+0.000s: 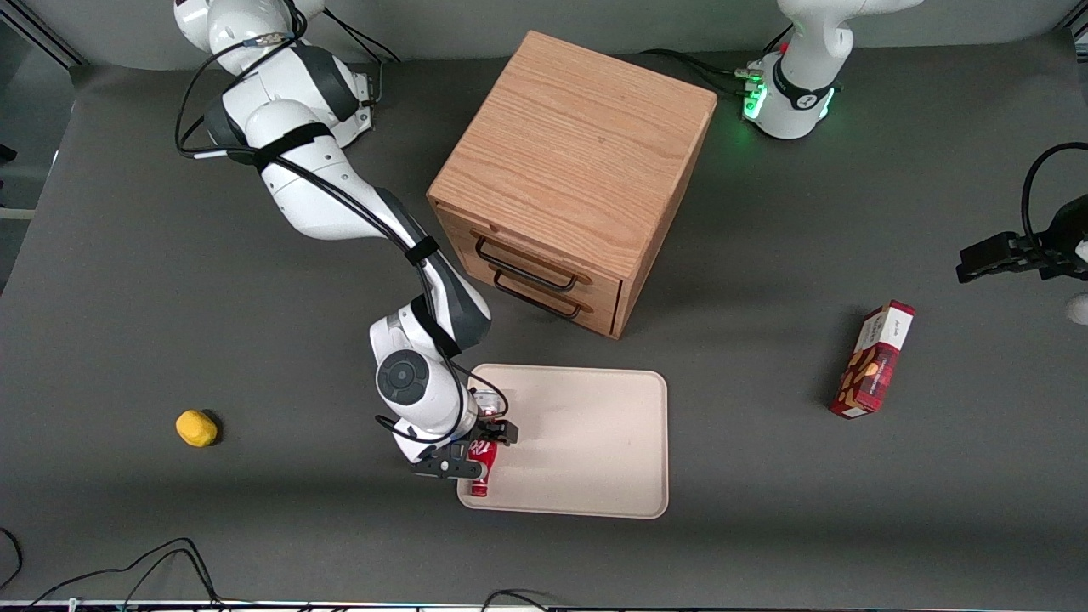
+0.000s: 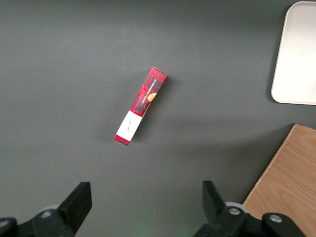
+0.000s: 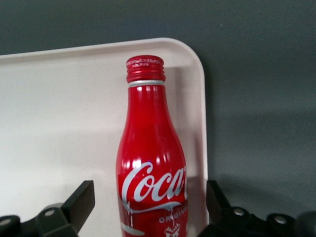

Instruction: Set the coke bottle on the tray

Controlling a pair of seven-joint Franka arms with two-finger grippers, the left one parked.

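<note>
The coke bottle (image 1: 481, 466) lies flat on the cream tray (image 1: 586, 442), along the tray's edge toward the working arm's end, its red cap pointing toward the front camera. In the right wrist view the bottle (image 3: 150, 163) lies on the tray (image 3: 59, 123) close to the rim. My right gripper (image 1: 476, 446) is directly over the bottle. It is open (image 3: 148, 197), with a finger on each side of the bottle's body and a gap showing on both sides.
A wooden two-drawer cabinet (image 1: 569, 170) stands farther from the front camera than the tray. A red snack box (image 1: 875, 361) lies toward the parked arm's end and also shows in the left wrist view (image 2: 140, 106). A small yellow object (image 1: 196, 427) lies toward the working arm's end.
</note>
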